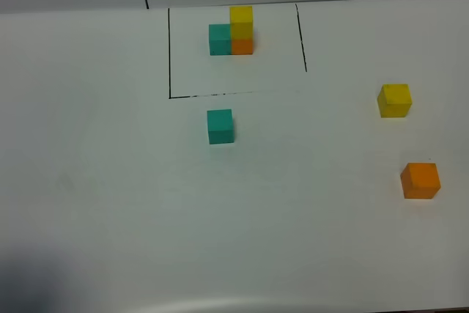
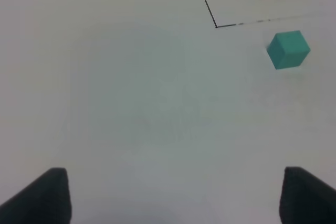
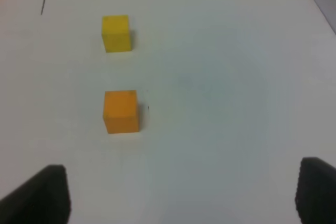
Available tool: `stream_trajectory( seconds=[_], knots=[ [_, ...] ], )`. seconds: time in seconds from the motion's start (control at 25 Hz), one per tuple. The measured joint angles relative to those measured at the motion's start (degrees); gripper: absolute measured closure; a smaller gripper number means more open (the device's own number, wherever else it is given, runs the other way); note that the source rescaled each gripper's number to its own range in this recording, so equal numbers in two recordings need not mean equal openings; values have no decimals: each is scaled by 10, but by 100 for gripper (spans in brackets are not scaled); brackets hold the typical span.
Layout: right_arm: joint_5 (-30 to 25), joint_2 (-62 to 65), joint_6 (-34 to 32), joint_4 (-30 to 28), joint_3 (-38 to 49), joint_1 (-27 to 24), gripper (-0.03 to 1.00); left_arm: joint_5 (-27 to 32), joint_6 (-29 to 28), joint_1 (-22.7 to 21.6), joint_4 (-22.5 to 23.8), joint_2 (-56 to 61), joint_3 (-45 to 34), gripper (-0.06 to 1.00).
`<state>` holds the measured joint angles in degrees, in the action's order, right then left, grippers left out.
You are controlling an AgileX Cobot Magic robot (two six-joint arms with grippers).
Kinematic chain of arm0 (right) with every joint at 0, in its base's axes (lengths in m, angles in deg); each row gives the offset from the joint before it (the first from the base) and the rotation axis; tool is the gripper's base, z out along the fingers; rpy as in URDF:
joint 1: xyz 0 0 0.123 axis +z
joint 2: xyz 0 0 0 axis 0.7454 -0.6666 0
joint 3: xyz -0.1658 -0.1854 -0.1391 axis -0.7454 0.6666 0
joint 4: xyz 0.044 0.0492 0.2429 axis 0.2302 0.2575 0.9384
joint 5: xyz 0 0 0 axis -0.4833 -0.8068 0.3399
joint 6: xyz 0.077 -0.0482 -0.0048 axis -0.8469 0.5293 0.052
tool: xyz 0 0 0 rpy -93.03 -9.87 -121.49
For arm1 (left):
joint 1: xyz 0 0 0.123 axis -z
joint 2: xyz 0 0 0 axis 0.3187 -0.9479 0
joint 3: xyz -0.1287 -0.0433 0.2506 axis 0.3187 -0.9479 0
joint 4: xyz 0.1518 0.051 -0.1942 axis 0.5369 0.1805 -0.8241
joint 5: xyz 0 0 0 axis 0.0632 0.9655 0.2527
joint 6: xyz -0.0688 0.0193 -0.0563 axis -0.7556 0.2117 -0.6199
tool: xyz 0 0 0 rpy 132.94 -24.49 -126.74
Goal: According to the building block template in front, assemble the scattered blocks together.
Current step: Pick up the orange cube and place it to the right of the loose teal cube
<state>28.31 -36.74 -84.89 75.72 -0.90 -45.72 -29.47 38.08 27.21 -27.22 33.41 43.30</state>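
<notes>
Your left gripper [image 2: 170,198] is hovering with jaws wide apart, holding nothing; the small teal cube block [image 2: 288,50] is sitting ahead of it, off toward the other arm's side. Your right gripper [image 3: 176,195], equally spread, is facing the orange cube block [image 3: 121,111], the yellow cube block [image 3: 116,33] beyond. Be squaring each gripper across flat faces; the blocks are possibly foam, so be closing gently.

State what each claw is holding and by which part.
Nothing: left claw and right claw are open and empty; loose teal block, yellow block and orange block lie untouched.
</notes>
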Motion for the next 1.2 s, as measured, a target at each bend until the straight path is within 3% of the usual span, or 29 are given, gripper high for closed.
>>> stream_trajectory(
  seconds=[0.68,1.2],
  knots=[
    [0,0,0,0,0,0,2,84,12,0,-35,191,-75,8],
    [0,0,-2,0,0,0,2,88,12,0,-35,206,-76,8]
  ],
)
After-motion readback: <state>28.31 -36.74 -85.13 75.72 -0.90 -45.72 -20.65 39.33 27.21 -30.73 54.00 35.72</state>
